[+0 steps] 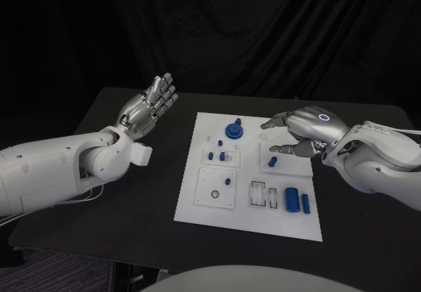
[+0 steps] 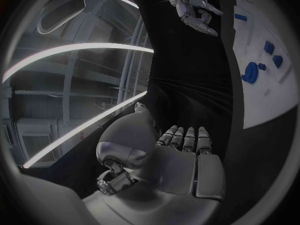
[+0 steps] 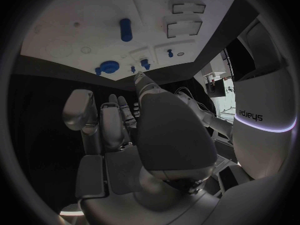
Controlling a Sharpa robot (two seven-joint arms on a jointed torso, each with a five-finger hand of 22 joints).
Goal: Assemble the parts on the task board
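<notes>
Head view: right robot hand (image 1: pixel 303 129) is hovering, fingers apart and holding nothing, over the task board (image 1: pixel 248 216) on the counter (image 1: pixel 131 213); a blue peg (image 1: pixel 273 161) is lying beneath, and a careless descent risks knocking it. Left wrist view: left robot hand (image 2: pixel 182 157) is idling wide. Right wrist view: blue knob (image 3: pixel 109 66) is sitting near the board edge.

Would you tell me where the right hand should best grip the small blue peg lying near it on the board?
Probably across the middle of the peg, coming from above: it lies flat on the board, with bare board along its sides. The right hand hovers just beyond it.
</notes>
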